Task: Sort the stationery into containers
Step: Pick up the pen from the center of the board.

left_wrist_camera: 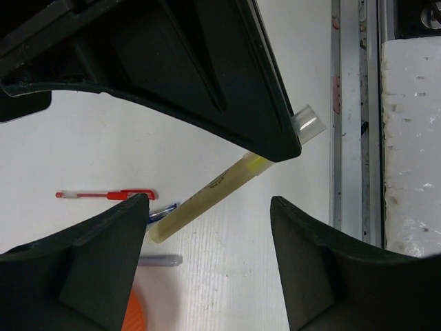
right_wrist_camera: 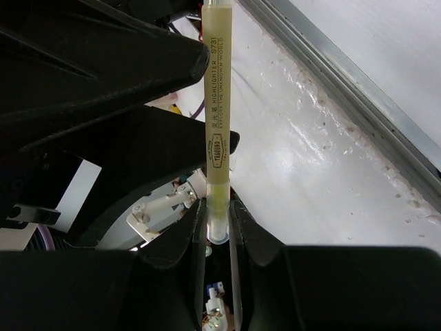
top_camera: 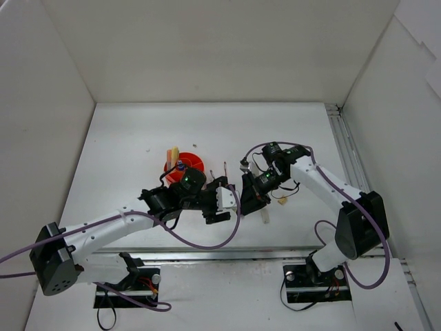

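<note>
Top external view: orange bowl point(top_camera: 196, 162) was seen left of centre, a few items point(top_camera: 175, 153) already stood in it. Red pen point(left_wrist_camera: 103, 195) and grey pen point(left_wrist_camera: 162, 261) were left loose outside it. Left gripper point(top_camera: 222, 200) was held open; yellow highlighter point(right_wrist_camera: 218, 103) was clamped by right gripper point(right_wrist_camera: 219, 215), not yet binned.

Smooth translucent plastic highlighter point(right_wrist_camera: 219, 124), matt black plastic right hand point(right_wrist_camera: 219, 231), faintly ribbed glossy table point(left_wrist_camera: 227, 276), dull metal rail point(left_wrist_camera: 335, 138)

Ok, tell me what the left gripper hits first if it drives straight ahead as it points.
Probably the yellow highlighter, held in the right gripper and lying across the line between the left gripper's open fingers; depth is unclear.
</note>
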Robot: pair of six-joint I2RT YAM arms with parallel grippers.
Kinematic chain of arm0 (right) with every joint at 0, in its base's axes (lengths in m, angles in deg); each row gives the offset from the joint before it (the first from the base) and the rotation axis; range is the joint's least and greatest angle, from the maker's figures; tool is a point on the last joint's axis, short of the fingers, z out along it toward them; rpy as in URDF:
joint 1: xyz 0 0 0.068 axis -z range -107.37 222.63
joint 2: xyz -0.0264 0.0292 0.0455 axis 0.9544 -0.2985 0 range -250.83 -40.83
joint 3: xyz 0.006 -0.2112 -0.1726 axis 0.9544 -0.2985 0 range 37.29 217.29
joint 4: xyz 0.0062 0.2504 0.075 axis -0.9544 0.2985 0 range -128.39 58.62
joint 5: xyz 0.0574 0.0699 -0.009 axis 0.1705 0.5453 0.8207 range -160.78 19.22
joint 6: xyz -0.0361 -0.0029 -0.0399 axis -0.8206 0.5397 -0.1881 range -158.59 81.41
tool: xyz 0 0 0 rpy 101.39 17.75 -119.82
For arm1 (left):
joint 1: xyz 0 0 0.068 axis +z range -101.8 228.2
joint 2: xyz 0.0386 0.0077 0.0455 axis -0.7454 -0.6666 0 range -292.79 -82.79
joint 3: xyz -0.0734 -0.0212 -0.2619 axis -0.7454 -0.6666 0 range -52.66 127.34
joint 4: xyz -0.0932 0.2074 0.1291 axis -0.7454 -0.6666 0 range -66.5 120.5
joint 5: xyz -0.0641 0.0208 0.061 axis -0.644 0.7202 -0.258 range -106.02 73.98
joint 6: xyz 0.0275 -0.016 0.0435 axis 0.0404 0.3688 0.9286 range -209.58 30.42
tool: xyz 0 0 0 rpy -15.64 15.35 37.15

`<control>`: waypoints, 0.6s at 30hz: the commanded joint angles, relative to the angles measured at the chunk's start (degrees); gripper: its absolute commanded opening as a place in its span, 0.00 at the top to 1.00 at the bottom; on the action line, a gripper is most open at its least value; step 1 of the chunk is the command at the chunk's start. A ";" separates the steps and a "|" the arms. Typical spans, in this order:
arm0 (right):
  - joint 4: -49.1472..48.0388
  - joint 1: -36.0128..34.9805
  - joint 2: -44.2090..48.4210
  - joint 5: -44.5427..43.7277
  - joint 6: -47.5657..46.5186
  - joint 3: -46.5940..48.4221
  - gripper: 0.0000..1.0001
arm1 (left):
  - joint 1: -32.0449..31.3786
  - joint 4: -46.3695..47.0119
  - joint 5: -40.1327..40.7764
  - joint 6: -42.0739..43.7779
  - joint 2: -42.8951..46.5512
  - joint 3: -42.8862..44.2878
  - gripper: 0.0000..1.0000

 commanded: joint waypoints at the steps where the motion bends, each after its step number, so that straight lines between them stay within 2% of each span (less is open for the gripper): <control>1: 2.10 -0.85 1.09 2.86 0.96 2.11 1.00 | -0.84 3.23 -0.07 1.88 0.65 3.59 0.35; 4: 2.01 -1.29 0.65 2.86 1.57 3.25 1.00 | -0.84 2.36 0.29 2.49 -0.66 4.55 0.46; 11: 2.10 -2.87 -1.55 2.86 2.63 5.27 1.00 | -1.90 2.70 0.55 3.37 -1.63 5.34 0.50; 18: 2.01 -2.97 -2.34 1.45 3.59 5.98 1.00 | -2.42 3.49 0.99 3.37 -0.32 4.64 0.71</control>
